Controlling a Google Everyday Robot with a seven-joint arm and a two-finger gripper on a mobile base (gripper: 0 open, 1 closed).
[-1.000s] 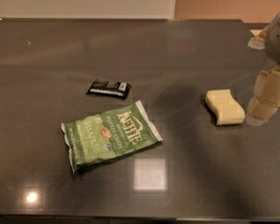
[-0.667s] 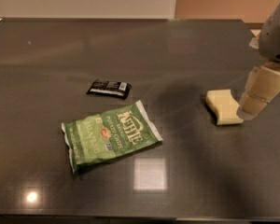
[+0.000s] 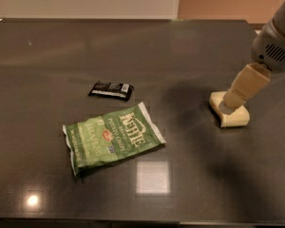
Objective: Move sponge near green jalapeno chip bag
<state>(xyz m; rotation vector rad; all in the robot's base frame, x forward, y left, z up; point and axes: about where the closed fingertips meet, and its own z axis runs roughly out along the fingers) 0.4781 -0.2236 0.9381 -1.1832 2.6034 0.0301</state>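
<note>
On table (image 3: 180,51) right: gripper (image 3: 227,106) open above sponge (image 3: 236,118), not touching it | bag (image 3: 111,137) well left | wrapper (image 3: 110,90) near bag

We've got the chip bag (image 3: 111,139) on the table (image 3: 180,51), wrapper (image 3: 110,90) near its 12 o'clock, sponge (image 3: 236,118) well off at 3 o'clock, gripper (image 3: 228,106) over it.

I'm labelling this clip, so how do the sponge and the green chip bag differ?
The chip bag is green, crinkled and printed; the sponge is plain pale yellow. The chip bag is much larger than the sponge. The chip bag lies centre-left; the sponge sits far right under the gripper. Both rest on the dark table.
</note>
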